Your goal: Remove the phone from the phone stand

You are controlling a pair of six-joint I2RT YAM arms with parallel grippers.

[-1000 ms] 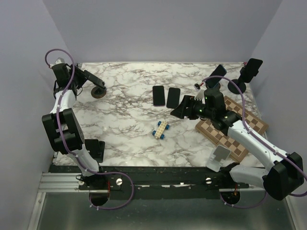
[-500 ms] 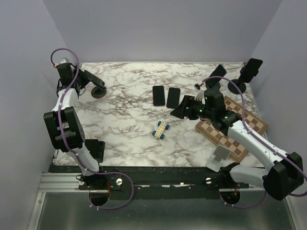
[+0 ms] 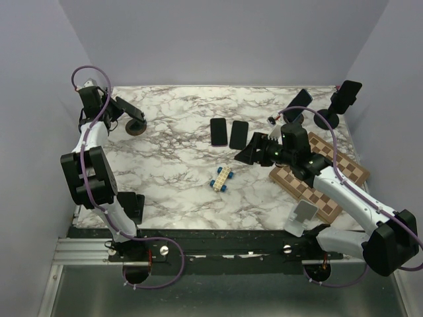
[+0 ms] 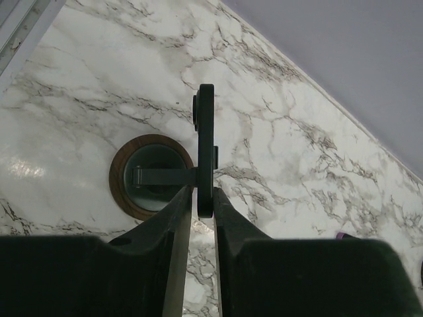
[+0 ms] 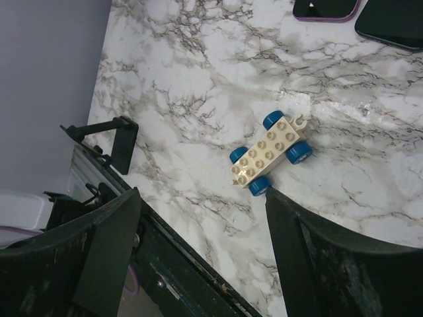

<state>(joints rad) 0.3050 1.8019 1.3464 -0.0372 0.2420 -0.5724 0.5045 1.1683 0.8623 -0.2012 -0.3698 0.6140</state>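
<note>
Only the left wrist view shows the left gripper (image 4: pixel 201 195) seemingly clamping one phone (image 4: pixel 205 125) at the far-left corner; the right gripper (image 5: pixel 201 198) gapes wide.

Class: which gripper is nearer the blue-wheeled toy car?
Right. The right gripper hangs open close by the toy car; the left gripper is at the far-left corner, clamped on the phone in its stand.

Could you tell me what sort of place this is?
Probably a robotics lab test cell: a marble-patterned table boxed in by plain lilac walls, a metal mounting rail at its near edge, and props like a toy car and chessboard.
</note>
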